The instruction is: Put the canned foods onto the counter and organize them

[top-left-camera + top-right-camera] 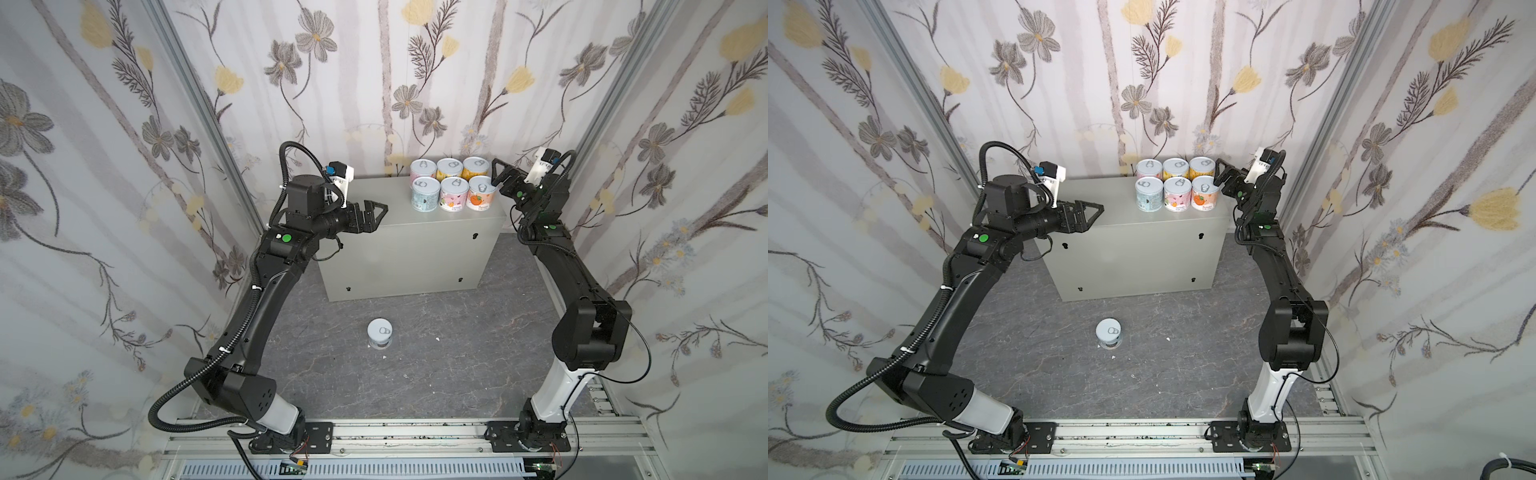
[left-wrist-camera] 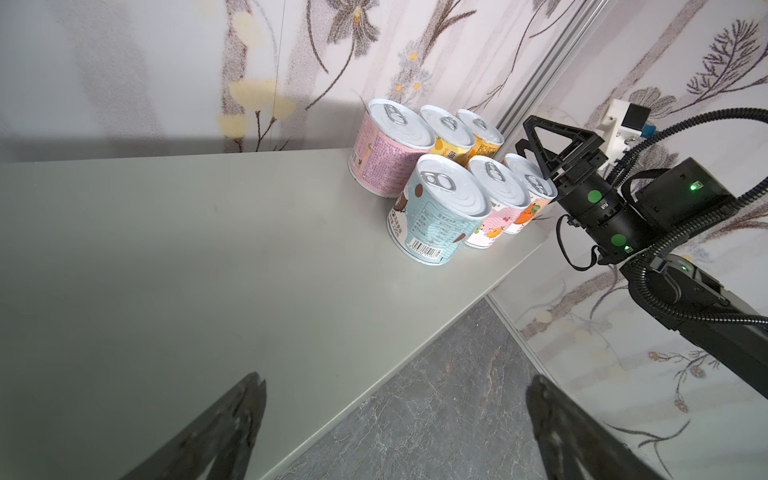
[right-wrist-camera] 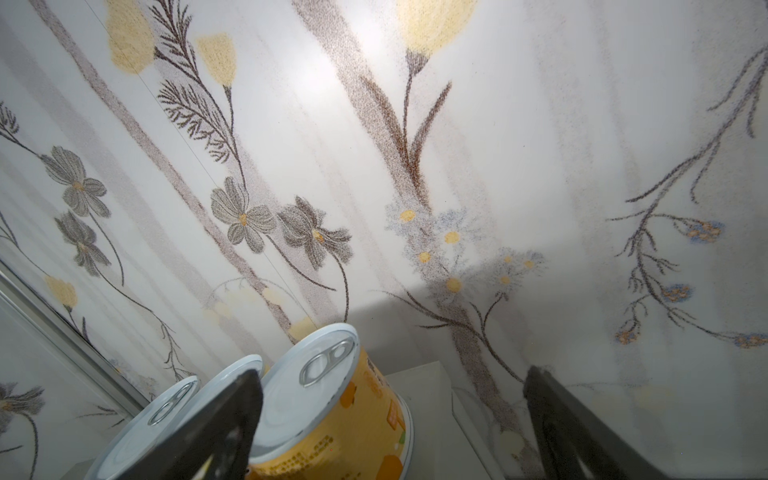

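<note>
Standing floor can (image 1: 380, 331) — both top views.

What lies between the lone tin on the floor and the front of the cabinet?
Nothing but bare marbled floor between tin and cabinet, in both top views.

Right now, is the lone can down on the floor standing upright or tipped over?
Upright: the can shows its round pull-tab lid facing up, base on the floor.

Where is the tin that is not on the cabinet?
In both top views the short silvery-lidded tin stands alone near the middle of the dark marbled floor, before the pale grey metal cabinet.
</note>
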